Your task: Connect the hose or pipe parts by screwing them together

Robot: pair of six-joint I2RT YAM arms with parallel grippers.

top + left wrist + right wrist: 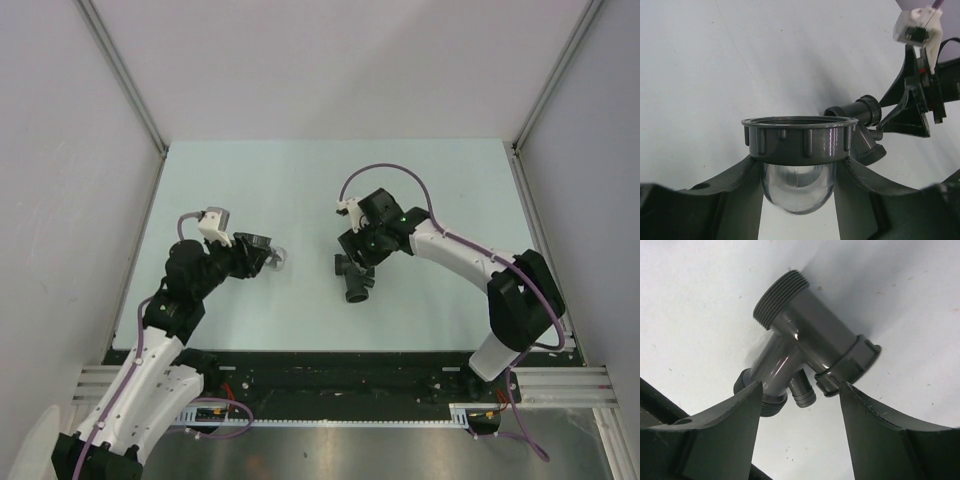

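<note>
At counter (pixel 250 180) centre, T-fitting (pixel 354 280) lies 3 o'clock of left tool (pixel 268 258) gripping ring nut (pixel 800 140); right tool (pixel 800 390) nearer, fingers spread astride it.

Pale green table (pixel 250 190) is sitting flat between grey side walls; dark grey T-shaped pipe fitting (pixel 353 275) is lying on its side just right of centre, throwing a soft shadow onto the surface
</note>
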